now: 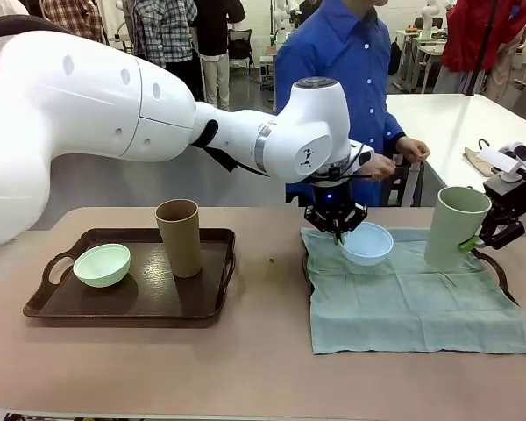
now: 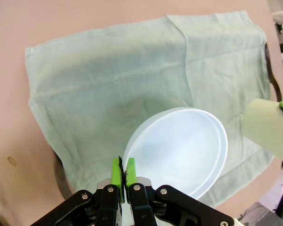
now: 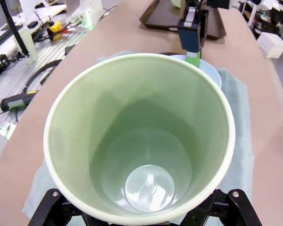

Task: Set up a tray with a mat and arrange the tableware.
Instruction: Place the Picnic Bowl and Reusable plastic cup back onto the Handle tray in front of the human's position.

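1. Our left gripper (image 1: 337, 230) has its pads pressed together on the near rim of the light blue bowl (image 1: 368, 243). It's a thin pinch, and the bowl hangs out ahead of the fingertips, tilted.
2. Below the fingertips is the mat (image 1: 412, 298), draped over its tray (image 1: 500, 272). We can't tell whether the bowl's base is touching the cloth.
3. Our right gripper (image 1: 478, 239) has its jaws spread wide and clamped on the wall of the pale green tumbler (image 1: 454, 226). The tumbler leans slightly, low over the mat's edge.
4. Well to the left of the left gripper, on the other tray (image 1: 202, 303), sit the mint green bowl (image 1: 102, 265) and the brown tumbler (image 1: 179, 237). Neither is on the mat yet.
5. Risk: a rim-only pinch can let the bowl pivot or slip if we move fast.
6. Risk: dragging the bowl sideways while low could bunch the cloth and leave it rocking.
7. Risk: the tumbler is just beyond the bowl's far rim, so the two could knock together if both arms descend at once.
8. Risk: releasing the tumbler while it's tilted on soft, folded cloth could tip it over.
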`<control>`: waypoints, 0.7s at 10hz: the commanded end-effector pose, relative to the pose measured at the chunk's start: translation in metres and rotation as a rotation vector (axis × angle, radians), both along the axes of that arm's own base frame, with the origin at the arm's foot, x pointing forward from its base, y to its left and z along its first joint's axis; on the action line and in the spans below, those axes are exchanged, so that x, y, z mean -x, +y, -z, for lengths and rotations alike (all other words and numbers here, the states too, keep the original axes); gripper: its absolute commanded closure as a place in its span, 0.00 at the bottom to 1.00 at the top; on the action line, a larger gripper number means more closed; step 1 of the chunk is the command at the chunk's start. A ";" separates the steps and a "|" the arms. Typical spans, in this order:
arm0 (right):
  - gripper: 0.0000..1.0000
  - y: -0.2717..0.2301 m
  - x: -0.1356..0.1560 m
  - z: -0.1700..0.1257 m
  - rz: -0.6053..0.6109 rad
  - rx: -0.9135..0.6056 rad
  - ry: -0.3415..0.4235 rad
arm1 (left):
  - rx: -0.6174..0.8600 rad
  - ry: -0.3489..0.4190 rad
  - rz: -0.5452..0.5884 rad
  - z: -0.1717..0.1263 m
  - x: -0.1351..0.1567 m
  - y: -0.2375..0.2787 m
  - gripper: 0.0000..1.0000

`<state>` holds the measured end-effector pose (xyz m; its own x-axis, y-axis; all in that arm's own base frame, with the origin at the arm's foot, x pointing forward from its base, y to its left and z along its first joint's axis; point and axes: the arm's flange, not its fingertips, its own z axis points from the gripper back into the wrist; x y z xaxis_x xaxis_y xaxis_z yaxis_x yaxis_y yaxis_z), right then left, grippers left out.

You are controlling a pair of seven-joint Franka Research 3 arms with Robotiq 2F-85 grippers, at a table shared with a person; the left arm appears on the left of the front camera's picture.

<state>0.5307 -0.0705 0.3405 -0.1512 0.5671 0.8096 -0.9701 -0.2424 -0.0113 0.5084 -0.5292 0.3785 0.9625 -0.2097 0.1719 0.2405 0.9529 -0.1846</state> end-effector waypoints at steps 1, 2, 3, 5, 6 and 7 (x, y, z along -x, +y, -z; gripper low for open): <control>0.16 -0.002 -0.009 0.009 0.014 -0.016 -0.036 | 0.016 -0.012 0.013 0.007 -0.001 0.001 0.96; 0.16 -0.003 -0.011 0.013 0.017 -0.014 -0.036 | 0.019 -0.012 0.021 0.010 -0.003 -0.002 0.96; 0.16 -0.004 -0.013 0.018 0.014 -0.012 -0.040 | 0.017 -0.004 0.020 0.014 -0.006 -0.003 0.96; 0.16 -0.005 -0.015 0.023 0.008 -0.020 -0.047 | 0.002 -0.007 0.022 0.017 -0.009 -0.005 0.96; 0.16 -0.005 -0.015 0.023 0.008 -0.020 -0.045 | -0.012 0.001 0.021 0.020 -0.010 -0.005 0.96; 0.02 -0.006 -0.015 0.023 0.015 -0.012 -0.034 | -0.014 0.016 0.022 0.022 -0.010 -0.006 0.55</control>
<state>0.5408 -0.0765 0.3177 -0.1587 0.5711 0.8054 -0.9709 -0.2382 -0.0224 0.5157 -0.5329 0.3556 0.9622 -0.2195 0.1610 0.2475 0.9518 -0.1813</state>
